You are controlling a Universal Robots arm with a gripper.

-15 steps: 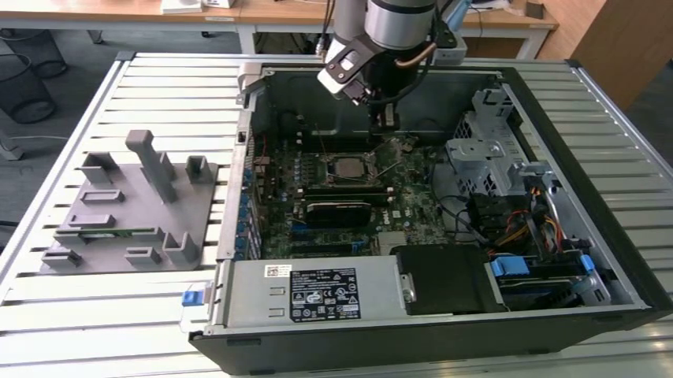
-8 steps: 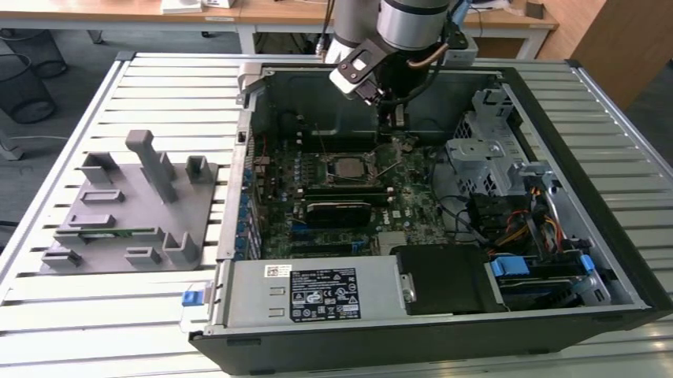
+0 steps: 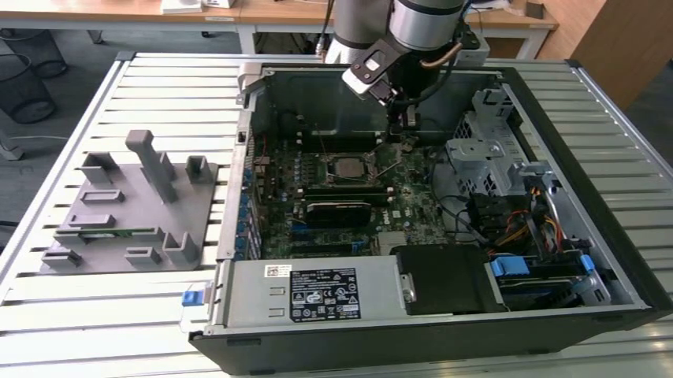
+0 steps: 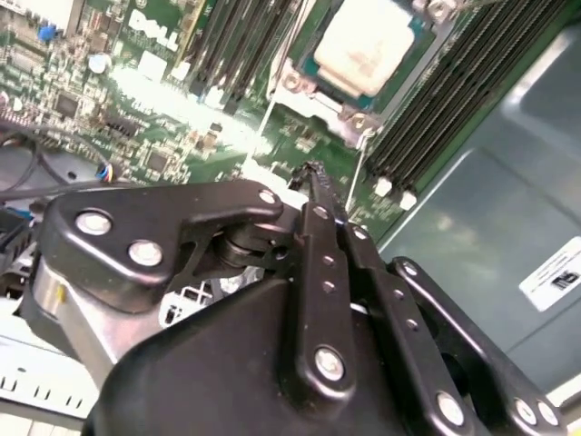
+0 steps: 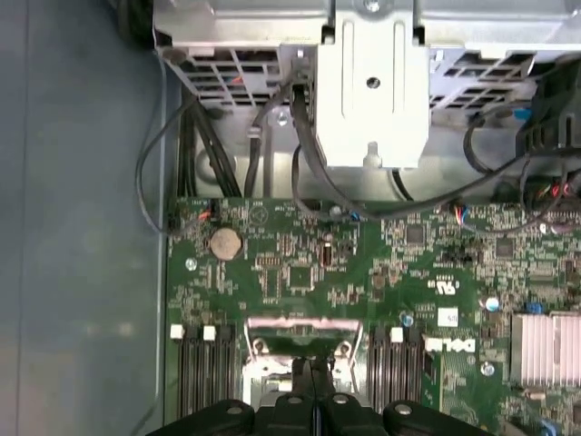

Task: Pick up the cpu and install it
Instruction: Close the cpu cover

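The cpu lies in its socket on the green board, with the gripper poised just beside that socket, its fingers pinched together on nothing. Any press here should, I judge, come straight down and stay off the chip's face. The chip is a pale silvery square, flat, faintly smudged.
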